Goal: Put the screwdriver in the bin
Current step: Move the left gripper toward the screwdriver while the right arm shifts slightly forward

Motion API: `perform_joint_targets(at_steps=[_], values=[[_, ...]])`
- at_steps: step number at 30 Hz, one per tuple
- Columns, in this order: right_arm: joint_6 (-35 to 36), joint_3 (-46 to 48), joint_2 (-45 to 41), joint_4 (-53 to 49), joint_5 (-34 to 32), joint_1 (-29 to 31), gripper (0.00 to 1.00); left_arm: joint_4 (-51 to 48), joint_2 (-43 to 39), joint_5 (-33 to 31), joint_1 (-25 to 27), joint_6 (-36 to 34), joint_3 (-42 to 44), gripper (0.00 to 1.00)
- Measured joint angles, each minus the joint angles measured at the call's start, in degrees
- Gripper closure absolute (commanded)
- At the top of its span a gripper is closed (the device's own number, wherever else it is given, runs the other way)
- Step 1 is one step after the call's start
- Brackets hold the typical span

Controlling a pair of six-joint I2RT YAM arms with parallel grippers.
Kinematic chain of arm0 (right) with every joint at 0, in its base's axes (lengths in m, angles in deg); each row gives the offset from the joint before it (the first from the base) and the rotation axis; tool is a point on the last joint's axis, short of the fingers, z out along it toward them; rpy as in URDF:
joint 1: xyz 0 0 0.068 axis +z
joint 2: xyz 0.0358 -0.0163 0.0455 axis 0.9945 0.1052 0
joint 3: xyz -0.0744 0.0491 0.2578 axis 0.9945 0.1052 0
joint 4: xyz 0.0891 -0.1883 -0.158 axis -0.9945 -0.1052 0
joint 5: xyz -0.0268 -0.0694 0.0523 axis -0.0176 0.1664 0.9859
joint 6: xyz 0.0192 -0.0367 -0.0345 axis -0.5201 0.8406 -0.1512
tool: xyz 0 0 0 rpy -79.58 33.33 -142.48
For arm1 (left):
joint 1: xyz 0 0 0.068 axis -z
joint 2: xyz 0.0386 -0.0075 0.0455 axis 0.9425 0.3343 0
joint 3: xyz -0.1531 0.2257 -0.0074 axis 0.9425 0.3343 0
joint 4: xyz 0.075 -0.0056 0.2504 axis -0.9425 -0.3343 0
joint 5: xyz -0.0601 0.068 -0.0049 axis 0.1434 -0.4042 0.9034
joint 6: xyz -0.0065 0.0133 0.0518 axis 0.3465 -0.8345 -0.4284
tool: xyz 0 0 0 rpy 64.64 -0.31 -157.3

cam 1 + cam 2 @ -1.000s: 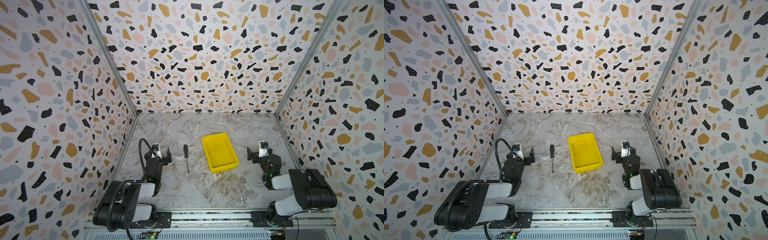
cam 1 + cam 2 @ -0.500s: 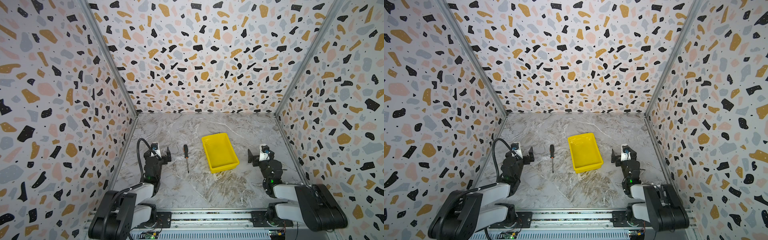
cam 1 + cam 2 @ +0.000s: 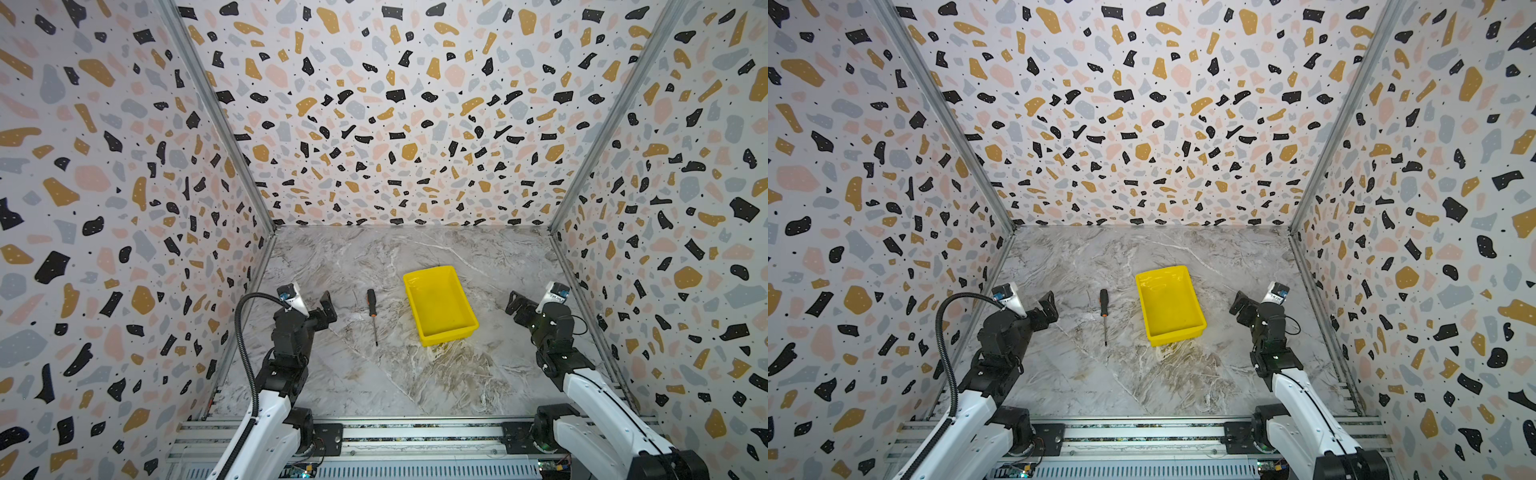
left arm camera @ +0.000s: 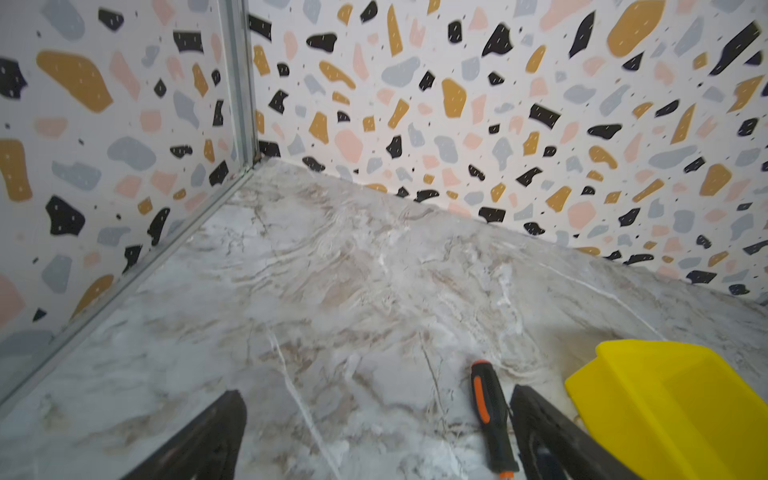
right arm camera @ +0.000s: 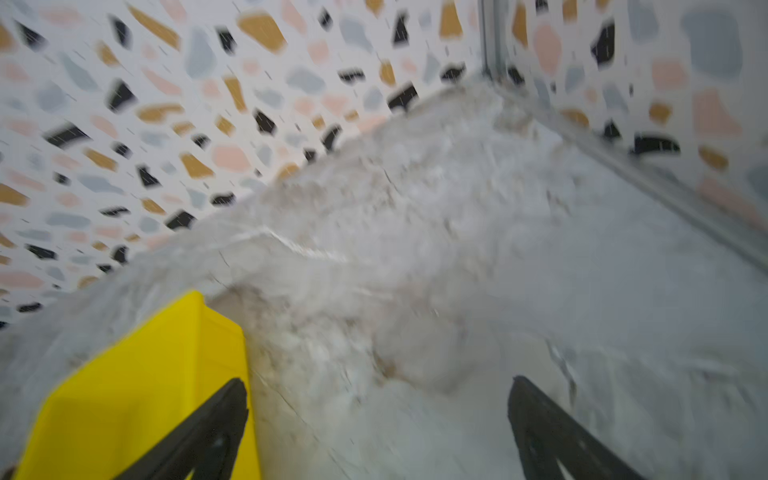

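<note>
The screwdriver (image 3: 372, 316) (image 3: 1104, 318), with a black and orange handle, lies flat on the marble floor left of the yellow bin (image 3: 438, 305) (image 3: 1169, 305); its handle points to the back wall. The bin holds nothing. My left gripper (image 3: 316, 309) (image 3: 1036, 309) hovers open to the left of the screwdriver. In the left wrist view the handle (image 4: 490, 415) lies just inside one finger (image 4: 540, 428) of the left gripper (image 4: 376, 399), with the bin (image 4: 665, 407) beyond. My right gripper (image 3: 525, 305) (image 3: 1250, 307) (image 5: 377, 386) stands open and empty right of the bin (image 5: 137, 395).
Terrazzo-patterned walls close in the floor on the left, back and right. A metal rail (image 3: 415, 434) runs along the front edge and carries both arm bases. The right wrist view is blurred.
Both arms' rear links have swung down toward the front rail, while the grippers stayed nearly in place. The screwdriver and the bin have not moved.
</note>
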Motion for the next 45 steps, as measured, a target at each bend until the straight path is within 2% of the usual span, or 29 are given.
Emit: perform_joint_targets(at_steps=[4,9,16,19,25,28,32,34,35,37,40,45], values=[[-2.4,6.0,-1.5,-2.4,0.5,0.2,0.01,-3.7,-2.3,-3.9,0.0,4.7,2.4,0.0],[-3.9,6.7,-0.8,-0.3,0.7,0.3,0.01,-5.8,-1.2,-7.9,0.0,8.8,2.5,0.0],[-8.2,1.9,11.5,-1.7,-5.9,-0.5,0.01,-8.6,2.5,-11.7,0.0,12.7,2.5,0.0],[-8.5,1.0,13.9,0.1,-8.1,0.5,0.01,-8.7,3.2,-11.9,0.0,13.4,2.5,0.0],[-6.7,-1.0,17.6,1.9,-10.8,8.2,0.01,-8.7,3.3,-12.8,0.0,14.3,2.5,0.0],[-6.1,-3.1,20.4,1.9,-11.4,8.6,0.01,-9.0,3.3,-14.5,0.0,15.8,2.5,0.0],[-5.2,-5.0,22.7,1.9,-11.1,8.0,0.01,-12.5,3.2,-19.2,0.0,21.4,2.5,0.0],[-5.0,-5.4,23.4,1.9,-10.4,7.4,0.0,-14.2,3.2,-18.1,-0.1,23.5,2.5,0.02],[-5.0,-5.4,23.6,1.9,-9.8,7.0,0.0,-14.1,3.1,-16.3,-0.1,24.2,2.5,0.08],[-4.7,-5.4,23.8,1.8,-8.7,6.5,0.0,-12.5,3.2,-11.4,0.1,24.7,2.5,0.13],[-4.1,-5.4,24.1,1.8,-6.9,6.2,0.0,-8.4,4.9,-6.3,3.6,25.7,2.5,0.16],[-3.8,-5.4,24.3,1.9,-5.4,6.2,0.0,-6.4,15.2,-5.3,16.6,25.1,-0.9,0.19]])
